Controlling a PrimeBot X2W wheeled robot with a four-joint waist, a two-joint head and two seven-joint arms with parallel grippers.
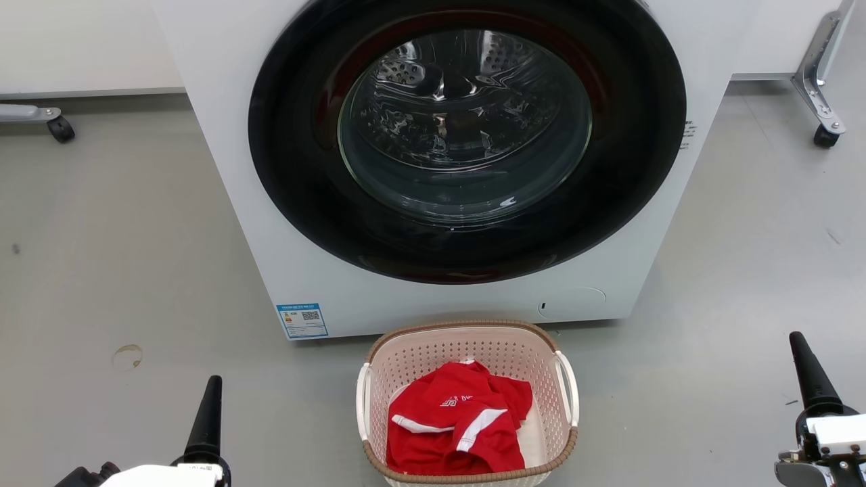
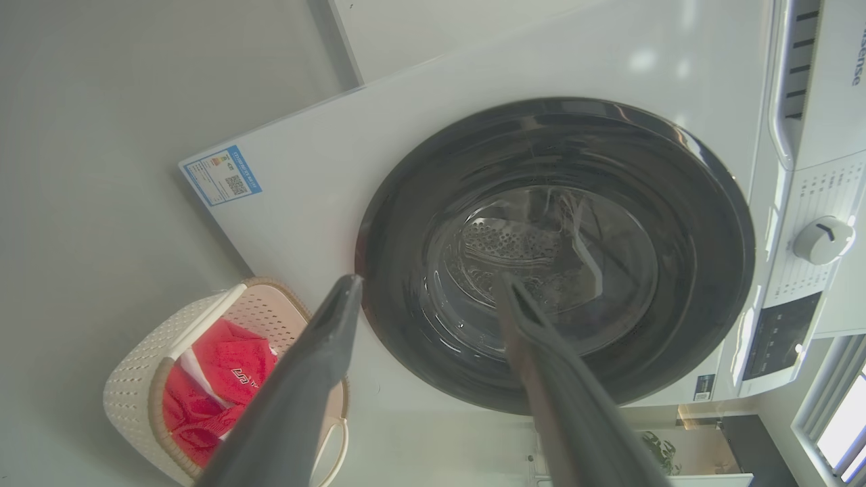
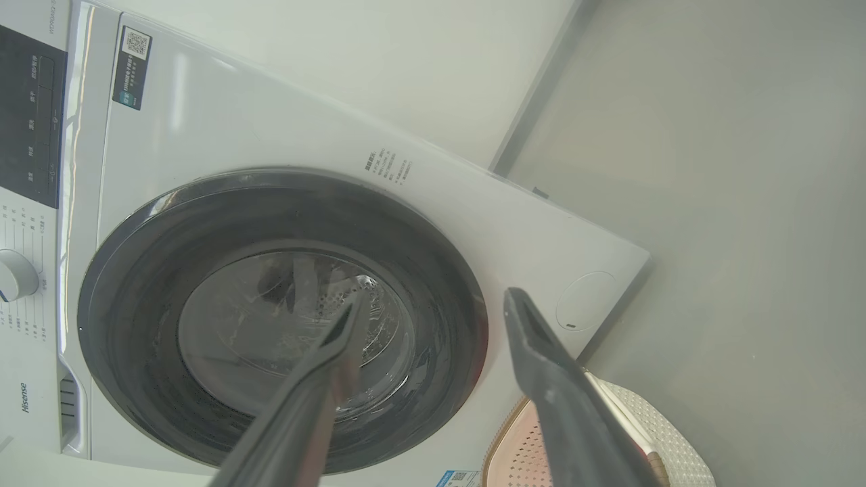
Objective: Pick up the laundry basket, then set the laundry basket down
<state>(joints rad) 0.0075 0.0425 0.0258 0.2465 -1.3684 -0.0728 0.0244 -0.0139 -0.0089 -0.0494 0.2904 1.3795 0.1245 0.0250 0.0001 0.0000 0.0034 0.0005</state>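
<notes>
The laundry basket sits on the grey floor, just in front of the white washer and below its round dark door. Its far rim lies close to the foot of the machine; whether the two touch is hard to tell from the head view. The basket stands upright, its brown woven-look rim level and one white handle on each short side. Inside lies a red garment with white trim, crumpled toward the near end; it appears to be a single piece, though the folds make that uncertain.

The left gripper is low and off to the left of the basket, well apart from it. In the head view one of its dark fingers points up toward the washer. In the left wrist view its jaws stand spread wide with nothing between them, the door glass behind them and the basket at the lower left.

The right gripper is off to the basket's right, also well apart, with one finger rising in the head view. Its jaws too are wide apart and empty in the right wrist view, where a corner of the basket shows behind the right-hand finger.

The washer door is closed. A blue label is stuck at the lower left corner of the front panel, and a round hatch sits at the lower right. A black caster stands on the floor at the far left, another at the far right.
</notes>
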